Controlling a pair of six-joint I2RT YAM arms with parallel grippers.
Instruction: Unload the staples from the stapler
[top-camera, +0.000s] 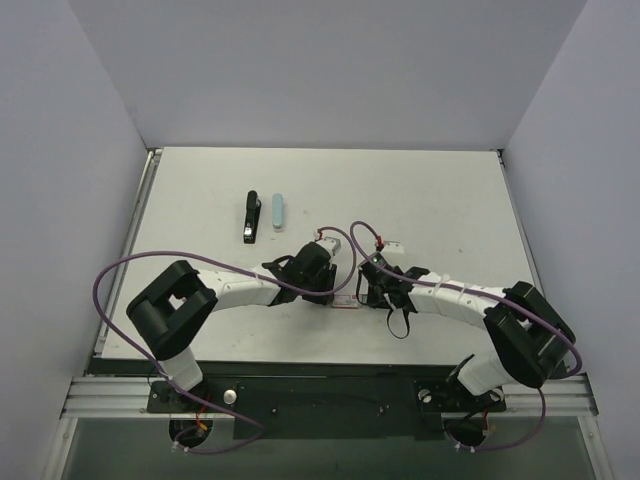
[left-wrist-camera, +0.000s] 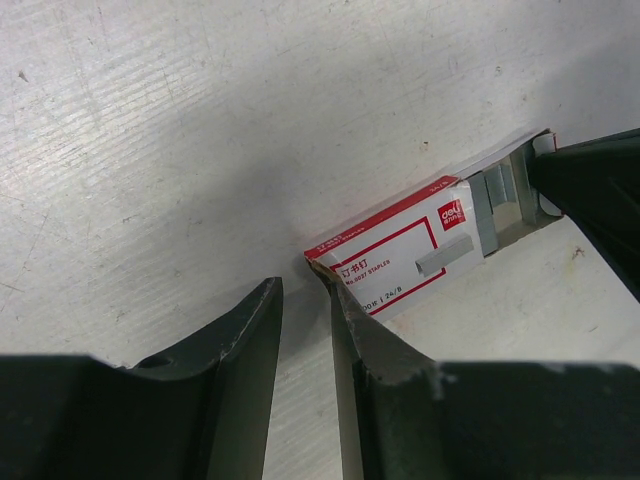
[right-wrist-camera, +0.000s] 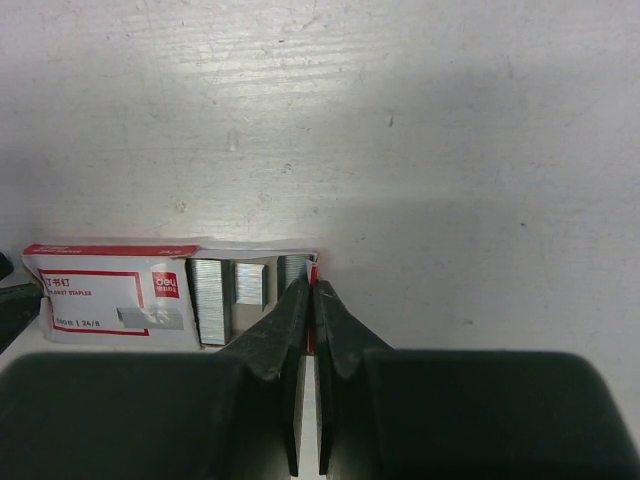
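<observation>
Far left, stapler (top-camera: 249, 217): black, lying flat at the back of the table (top-camera: 430, 190), well apart from both arms, with a pale blue object (top-camera: 277, 211) just beside it.
Left gripper (left-wrist-camera: 300, 282): jaws part open with nothing between them; one finger (left-wrist-camera: 350, 320) touches the near corner of the staple box.
Risk on the left: a nudge from that finger would probably skid or turn the box instead of steadying it, because the card looks light and the table is smooth.
Staple box (left-wrist-camera: 395, 258): red-and-white sleeve lying flat between the two grippers, its tray (right-wrist-camera: 250, 250) drawn out towards the right arm.
Risk at the box: a further pull could bring the tray right out of the sleeve and scatter its contents.
Staples (right-wrist-camera: 249, 285): silver-grey, finely ribbed strips lying in the open tray, one long block and shorter pieces near it. They are thin and bright, and I judge them brittle enough to break apart if pinched across.
Right gripper (right-wrist-camera: 313, 290): closed to a hairline slit at the tray's open end. I cannot tell whether it nips the end wall, a thin strip or nothing.
Risk on the right: lifting from here might tip the tray, and any strip held this narrowly could slip.
</observation>
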